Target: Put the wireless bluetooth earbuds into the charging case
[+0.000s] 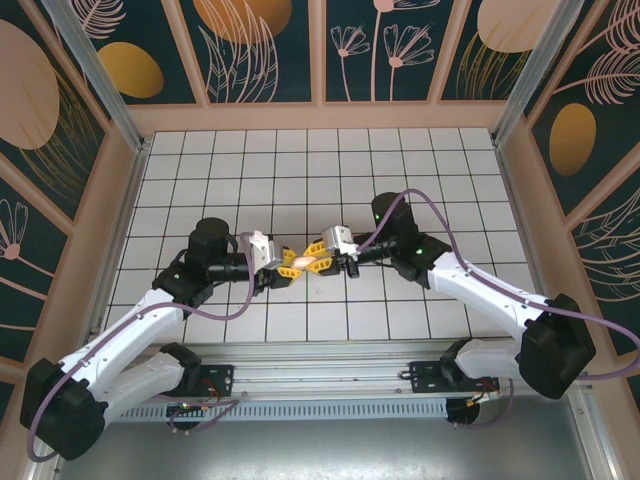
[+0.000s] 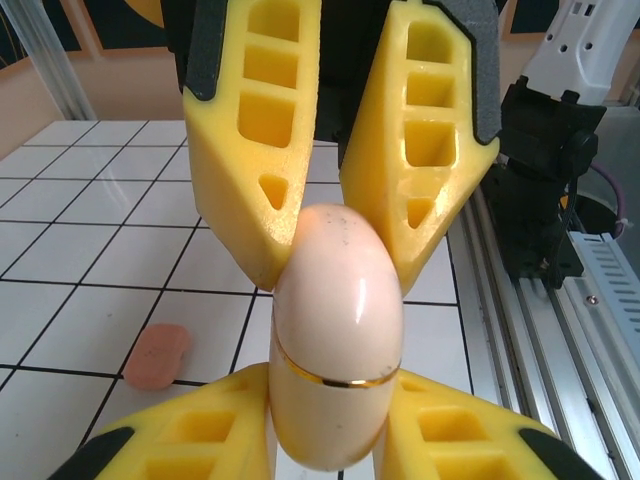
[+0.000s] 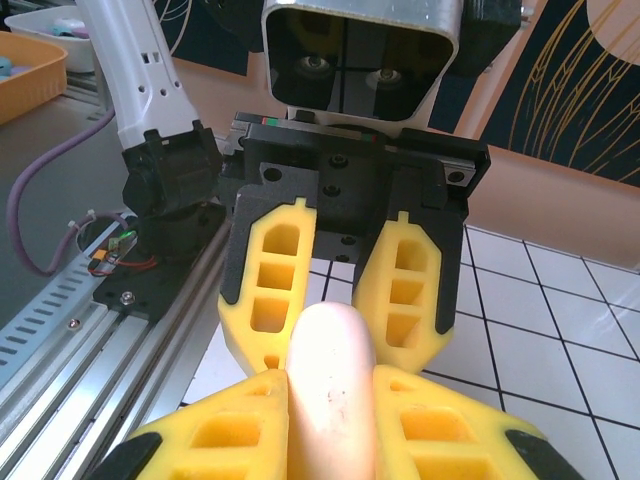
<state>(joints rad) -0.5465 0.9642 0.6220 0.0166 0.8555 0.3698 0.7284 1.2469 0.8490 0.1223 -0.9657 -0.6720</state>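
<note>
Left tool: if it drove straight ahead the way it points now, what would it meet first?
Most likely the right tool, head-on: its fingers pinch the far end of the pink case that the left tool grips.

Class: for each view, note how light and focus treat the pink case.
Left wrist: the case is sharp, with soft glare streaks. Right wrist: it looks matte and slightly soft, close to the lens. Top external: a tiny bright blob.
</note>
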